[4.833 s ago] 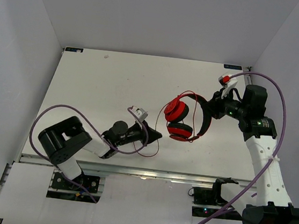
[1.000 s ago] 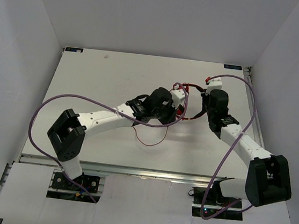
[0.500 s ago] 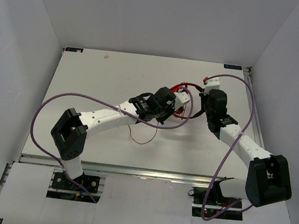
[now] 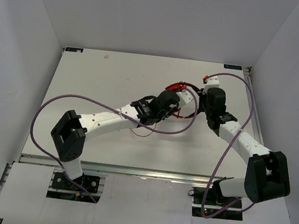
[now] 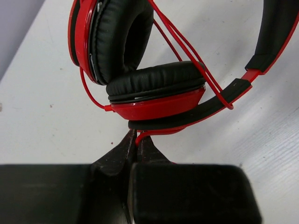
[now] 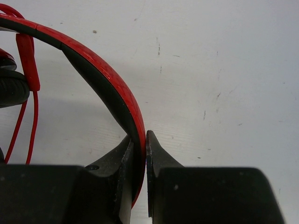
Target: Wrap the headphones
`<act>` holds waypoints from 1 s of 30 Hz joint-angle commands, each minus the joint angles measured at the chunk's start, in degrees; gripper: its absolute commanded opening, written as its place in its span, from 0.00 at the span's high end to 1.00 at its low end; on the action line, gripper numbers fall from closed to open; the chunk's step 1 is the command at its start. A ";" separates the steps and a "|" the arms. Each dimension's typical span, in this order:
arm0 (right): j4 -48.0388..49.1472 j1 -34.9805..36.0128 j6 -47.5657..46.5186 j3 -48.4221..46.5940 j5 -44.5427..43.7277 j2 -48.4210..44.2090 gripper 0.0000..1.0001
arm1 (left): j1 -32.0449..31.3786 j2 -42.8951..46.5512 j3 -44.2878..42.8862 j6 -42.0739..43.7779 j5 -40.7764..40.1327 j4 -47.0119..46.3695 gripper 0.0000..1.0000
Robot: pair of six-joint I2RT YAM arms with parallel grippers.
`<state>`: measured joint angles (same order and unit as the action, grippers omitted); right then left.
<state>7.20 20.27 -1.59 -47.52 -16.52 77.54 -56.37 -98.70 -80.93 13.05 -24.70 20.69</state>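
The red headphones (image 4: pixel 180 88) are held up above the table's middle back, mostly hidden by both wrists in the top view. In the left wrist view their two black-padded ear cups (image 5: pixel 140 70) are folded together, with the thin red cord (image 5: pixel 187 51) looped across them. My left gripper (image 5: pixel 138 140) is shut on the cord just below the lower cup. My right gripper (image 6: pixel 139 140) is shut on the red and black headband (image 6: pixel 107 79). A slack loop of cord (image 4: pixel 142 134) lies on the table under the left arm.
White table (image 4: pixel 88 83) with white walls on three sides. Thick purple robot cables (image 4: pixel 47 111) arc over the left side and another purple cable (image 4: pixel 248 101) over the right. The arms' bases sit at the near edge.
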 commanded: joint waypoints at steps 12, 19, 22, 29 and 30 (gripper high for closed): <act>-3.73 -0.15 5.30 -4.73 3.38 2.97 0.92 | -9.63 4.98 11.28 28.07 -21.24 -32.74 0.92; -4.24 -0.50 6.24 -4.55 5.35 1.74 0.92 | -9.90 5.25 16.88 35.18 -22.27 -46.60 0.77; -4.30 -0.72 6.56 -4.34 5.97 1.34 0.92 | -9.90 4.61 16.46 34.37 -21.76 -47.32 0.75; -4.35 -1.16 7.13 -3.45 8.63 0.09 0.92 | -9.07 2.78 12.83 31.55 -18.68 -46.50 0.75; -4.39 -1.20 7.15 -3.35 9.02 -0.11 0.92 | -8.76 2.63 11.84 30.38 -17.86 -45.39 0.75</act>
<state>0.09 19.47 4.19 -49.71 -10.08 80.43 -66.04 -97.93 -63.95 45.99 -44.64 -22.81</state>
